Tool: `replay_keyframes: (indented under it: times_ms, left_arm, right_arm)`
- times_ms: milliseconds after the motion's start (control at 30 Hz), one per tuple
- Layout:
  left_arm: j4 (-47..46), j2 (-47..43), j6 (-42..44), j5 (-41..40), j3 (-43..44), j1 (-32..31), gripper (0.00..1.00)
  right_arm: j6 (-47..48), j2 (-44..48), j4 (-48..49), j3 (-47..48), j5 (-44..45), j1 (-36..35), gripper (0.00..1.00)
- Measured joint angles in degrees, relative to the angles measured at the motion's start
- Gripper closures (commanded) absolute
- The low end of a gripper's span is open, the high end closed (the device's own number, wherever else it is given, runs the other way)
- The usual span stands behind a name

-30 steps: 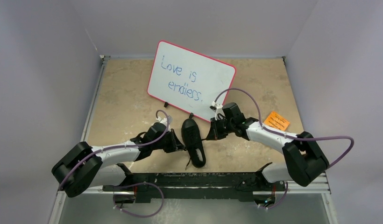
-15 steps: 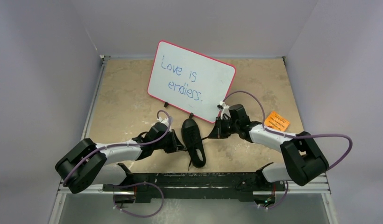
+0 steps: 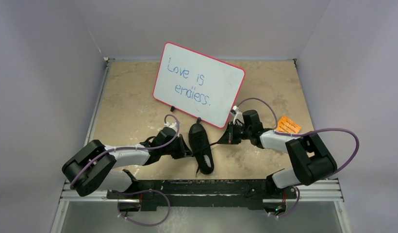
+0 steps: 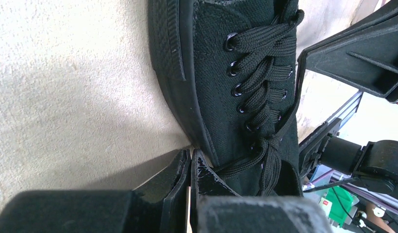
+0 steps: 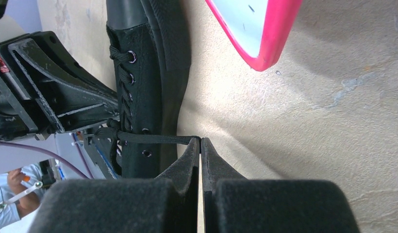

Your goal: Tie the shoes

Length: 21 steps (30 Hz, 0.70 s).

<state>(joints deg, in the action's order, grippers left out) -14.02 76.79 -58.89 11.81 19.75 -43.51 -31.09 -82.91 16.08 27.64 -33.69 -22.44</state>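
The black sneaker (image 3: 201, 144) lies on the table between my grippers, toe toward the whiteboard. My right gripper (image 3: 230, 138) is to its right, shut on a black lace (image 5: 153, 139) that runs taut from the knot over the shoe's side (image 5: 160, 73) to my fingertips (image 5: 191, 148). My left gripper (image 3: 188, 152) is against the shoe's left side. In the left wrist view its jaws (image 4: 191, 154) are shut, and a lace (image 4: 240, 162) from the knot (image 4: 270, 145) runs in behind one finger. The laced eyelets (image 4: 255, 73) show above.
A pink-edged whiteboard (image 3: 199, 83) reading "Love is endless." leans just behind the shoe; its corner (image 5: 255, 29) is near my right gripper. An orange tag (image 3: 288, 125) lies at the right. A loose lace end (image 3: 197, 171) trails by the heel.
My right gripper has moved right, away from the shoe, drawing its lace out taut. The left gripper has stayed at the shoe's side.
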Motion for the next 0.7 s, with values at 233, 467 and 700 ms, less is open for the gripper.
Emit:
replay_keyframes:
  times_ms: [233,467,700]
  left_arm:
    - [8.13,-2.19,2.60,-1.81,3.10,-0.13,0.46]
    - [31.65,-12.76,3.02,-14.51,11.43,-0.33,0.32]
    - [29.79,-18.32,1.77,-9.27,11.13,-1.81,0.44]
  right_arm:
    - [2.16,1.81,-3.96,1.62,0.98,0.50,0.58]
    - [6.38,14.67,-16.39,3.15,5.86,1.62,0.44]
    - [9.53,17.53,-21.68,5.05,7.17,1.62,0.44]
